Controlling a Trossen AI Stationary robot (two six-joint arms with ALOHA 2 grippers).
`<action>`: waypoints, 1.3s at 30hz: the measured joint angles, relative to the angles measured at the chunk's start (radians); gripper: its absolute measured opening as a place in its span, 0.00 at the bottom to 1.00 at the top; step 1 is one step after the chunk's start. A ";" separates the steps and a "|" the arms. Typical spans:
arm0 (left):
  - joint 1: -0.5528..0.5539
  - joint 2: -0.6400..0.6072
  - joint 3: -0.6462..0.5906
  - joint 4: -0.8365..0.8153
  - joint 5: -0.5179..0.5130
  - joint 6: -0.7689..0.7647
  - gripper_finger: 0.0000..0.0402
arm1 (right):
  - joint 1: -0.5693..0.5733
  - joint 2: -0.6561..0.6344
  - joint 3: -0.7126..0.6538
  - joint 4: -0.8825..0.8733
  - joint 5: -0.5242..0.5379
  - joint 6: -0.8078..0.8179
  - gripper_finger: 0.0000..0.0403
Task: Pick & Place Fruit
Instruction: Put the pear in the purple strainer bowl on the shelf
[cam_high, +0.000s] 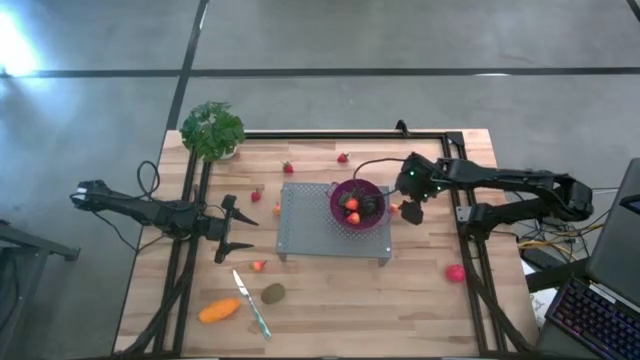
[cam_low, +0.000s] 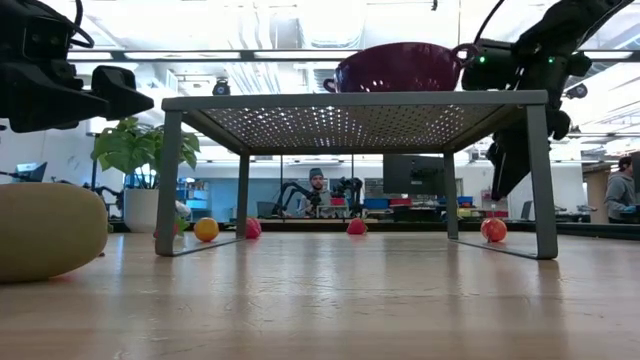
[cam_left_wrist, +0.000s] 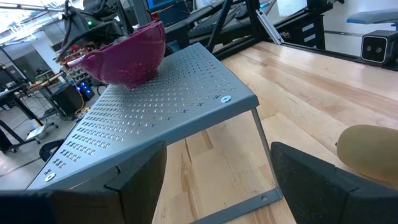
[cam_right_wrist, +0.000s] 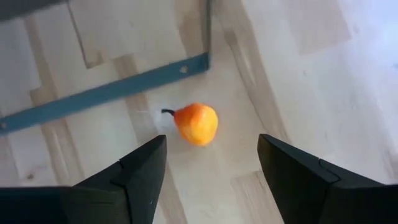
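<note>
Purple bowl (cam_left_wrist: 124, 56) sits on perforated metal stand (cam_left_wrist: 161, 112); jaws apart.

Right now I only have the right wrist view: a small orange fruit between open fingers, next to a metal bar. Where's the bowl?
Observer: The purple bowl sits on top of the metal rack, just beside the right gripper.
Operator: Anything in it?
Observer: Red strawberries and a dark piece.
Operator: Left arm in the way?
Observer: No. The left gripper hovers open on the rack's opposite side.
</note>
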 joint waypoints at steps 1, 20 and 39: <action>0.000 0.000 0.000 0.000 0.000 0.000 0.73 | -0.005 0.008 -0.001 -0.001 0.000 0.006 0.61; 0.000 0.000 0.000 0.000 0.000 0.000 0.73 | -0.015 0.137 -0.018 0.060 -0.037 -0.036 0.74; 0.000 0.000 0.000 0.000 0.000 0.000 0.73 | -0.015 0.285 -0.011 0.136 -0.054 -0.093 0.62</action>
